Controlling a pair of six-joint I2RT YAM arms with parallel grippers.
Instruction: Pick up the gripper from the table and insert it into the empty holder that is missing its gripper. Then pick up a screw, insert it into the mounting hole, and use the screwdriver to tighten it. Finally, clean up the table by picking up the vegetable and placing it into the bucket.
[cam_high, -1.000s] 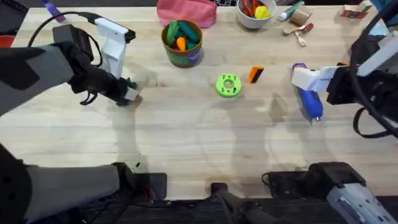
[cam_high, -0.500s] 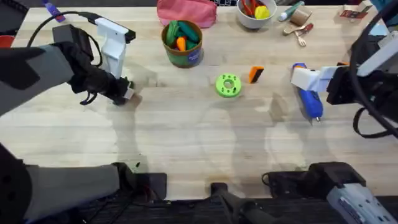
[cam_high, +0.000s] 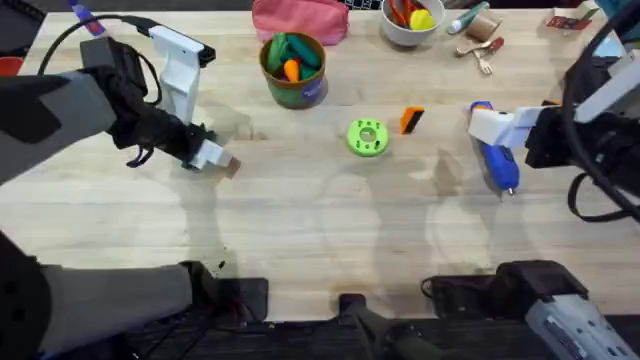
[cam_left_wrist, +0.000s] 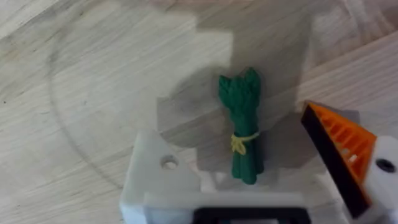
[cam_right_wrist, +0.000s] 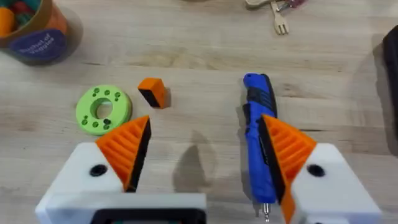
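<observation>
The dark green vegetable (cam_left_wrist: 242, 127) lies flat on the wood between the fingers of my left gripper (cam_left_wrist: 233, 134), which is open and low over it at the table's left (cam_high: 212, 155). One left finger is a bare white holder (cam_left_wrist: 158, 180); the other carries an orange ribbed pad (cam_left_wrist: 339, 149). The small orange gripper (cam_high: 411, 120) (cam_right_wrist: 152, 92) lies mid-table beside a green disc (cam_high: 367, 137). My right gripper (cam_right_wrist: 204, 124) (cam_high: 485, 125) is open above the blue screwdriver (cam_right_wrist: 258, 143) (cam_high: 497, 160), which rests on the table. The bucket (cam_high: 293, 68) stands at the back centre.
The white camera mount with a black cable (cam_high: 182, 62) just behind the left gripper is part of the left arm. A pink pouch (cam_high: 298, 18), a white bowl (cam_high: 412, 20) and small utensils (cam_high: 480, 50) line the back edge. Bare wood spans the front half.
My left gripper has shifted slightly right and toward the front, now covering the vegetable in the overhead view. The right arm and screwdriver have not moved.
</observation>
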